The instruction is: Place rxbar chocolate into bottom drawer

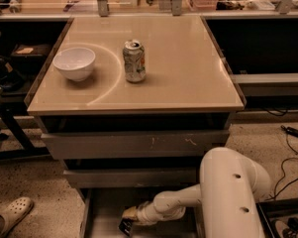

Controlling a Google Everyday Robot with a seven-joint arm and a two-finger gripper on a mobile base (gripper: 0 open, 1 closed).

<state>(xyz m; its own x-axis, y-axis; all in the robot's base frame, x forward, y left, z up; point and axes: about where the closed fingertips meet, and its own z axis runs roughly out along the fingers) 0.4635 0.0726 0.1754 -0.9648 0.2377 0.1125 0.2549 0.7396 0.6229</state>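
The bottom drawer (pixel 103 208) is pulled open at the foot of the cabinet, a shallow grey tray with low walls. My white arm reaches down into it from the right. My gripper (pixel 127 223) is low over the drawer floor, left of centre. A small dark shape (pixel 124 227) shows at its tip; I cannot tell whether this is the rxbar chocolate or part of the gripper. No dark bar shows on the tabletop.
On the beige tabletop (pixel 188 73) stand a silver soda can (pixel 134 60) and a white bowl (pixel 74 63). Two shut grey drawers (pixel 133 144) are above the open one. A sandal (pixel 12 213) lies on the floor at left, cables (pixel 292 133) at right.
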